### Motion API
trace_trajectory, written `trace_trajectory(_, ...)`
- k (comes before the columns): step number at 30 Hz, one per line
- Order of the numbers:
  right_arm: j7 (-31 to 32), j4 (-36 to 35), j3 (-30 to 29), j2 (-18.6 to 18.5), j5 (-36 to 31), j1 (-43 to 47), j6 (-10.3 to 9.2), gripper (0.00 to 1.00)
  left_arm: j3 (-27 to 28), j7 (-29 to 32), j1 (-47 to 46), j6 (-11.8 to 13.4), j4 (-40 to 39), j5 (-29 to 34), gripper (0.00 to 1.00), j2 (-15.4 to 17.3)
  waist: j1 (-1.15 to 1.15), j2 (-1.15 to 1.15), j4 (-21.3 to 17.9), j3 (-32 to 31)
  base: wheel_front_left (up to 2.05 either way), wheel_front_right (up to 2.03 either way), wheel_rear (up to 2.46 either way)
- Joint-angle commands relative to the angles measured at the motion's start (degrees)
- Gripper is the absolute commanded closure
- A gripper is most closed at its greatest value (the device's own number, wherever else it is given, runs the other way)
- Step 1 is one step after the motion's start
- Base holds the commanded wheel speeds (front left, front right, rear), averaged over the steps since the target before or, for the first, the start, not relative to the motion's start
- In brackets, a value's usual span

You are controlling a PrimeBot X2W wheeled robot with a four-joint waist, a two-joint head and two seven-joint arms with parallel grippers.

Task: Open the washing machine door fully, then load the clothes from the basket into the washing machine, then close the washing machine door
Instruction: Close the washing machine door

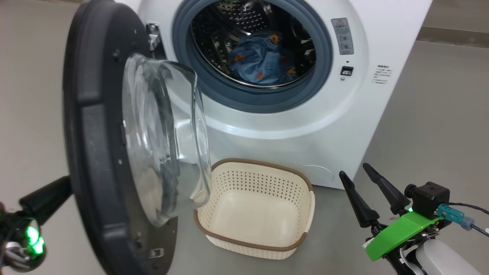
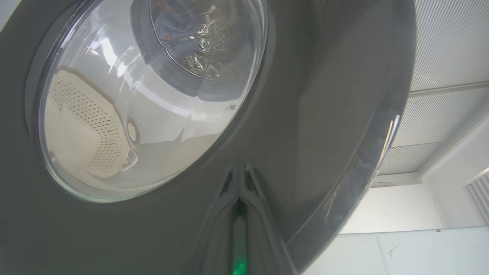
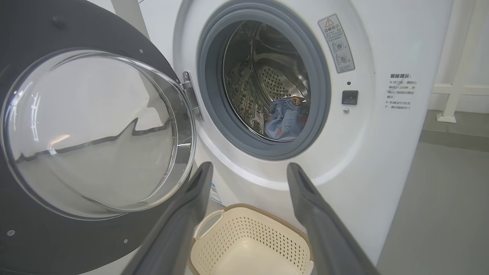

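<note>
Head view: door open, clothes in the drum, basket bare

Head view has the big white front-loading washing machine [image 1: 290,133] with its large round glossy black washing machine door [image 1: 95,152] standing open on the hinge at the left of the opening. The door is nearly edge-on to the camera, and its bulging clear glass window [image 1: 164,141] faces right. The clothes [image 1: 263,61], light blue fabric printed with orange-brown bears, lie crumpled in the perforated steel drum [image 1: 237,19] behind the grey rubber gasket [image 1: 259,100]. The small rectangular cream plastic basket [image 1: 259,181], with perforated sides and a brown rim, sits on the grey floor [image 1: 428,133] close in front of the machine, just beside the door's lower edge, its cream bottom bare.

The right gripper [image 1: 353,170] hovers at the lower right, well apart from door and basket, its two long dark fingers spread with nothing between them. The right wrist view looks between them at the opening and the basket. The left gripper [image 2: 238,172] is on the door's outer side. In the left wrist view its two fingers lie side by side with only a thin slit between them, tips at the glossy black face below the window. Whether the tips touch the door I cannot tell
</note>
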Motion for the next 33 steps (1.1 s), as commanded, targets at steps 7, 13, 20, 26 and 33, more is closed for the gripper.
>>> trace_trajectory(7,-0.5,-1.2,-0.2,0.2,-0.5,-0.1,0.25,0.00,-2.6,-0.7,-2.6,0.0,-5.0,0.2,1.00,-2.8,0.00,0.00,-5.7,-0.7,0.00,0.00,0.00)
trace_trajectory(13,-0.5,-1.3,-0.7,0.2,-0.7,0.0,0.25,0.00,-4.0,-2.7,-3.3,-0.7,-6.3,1.2,1.00,-5.2,0.00,0.00,-11.0,-0.4,0.00,0.00,0.00)
trace_trajectory(20,-0.5,-1.5,-1.0,0.1,-0.8,-0.1,0.25,0.00,-4.1,-6.6,-4.7,-2.8,-5.6,3.2,1.00,-6.7,0.00,0.00,-17.8,0.3,0.00,0.00,0.00)
trace_trajectory(26,-0.5,-1.6,-1.0,0.2,-0.8,-0.5,0.25,0.00,-3.9,-9.9,-6.2,-4.1,-4.5,4.9,1.00,-7.3,0.00,0.00,-22.3,1.3,0.00,0.00,0.00)
trace_trajectory(33,-0.5,-2.1,-1.8,0.6,-1.0,-1.4,0.25,0.00,-3.8,-15.7,-10.9,-6.5,-0.8,7.7,1.00,-8.2,0.00,0.00,-27.2,3.6,0.00,0.00,0.00)
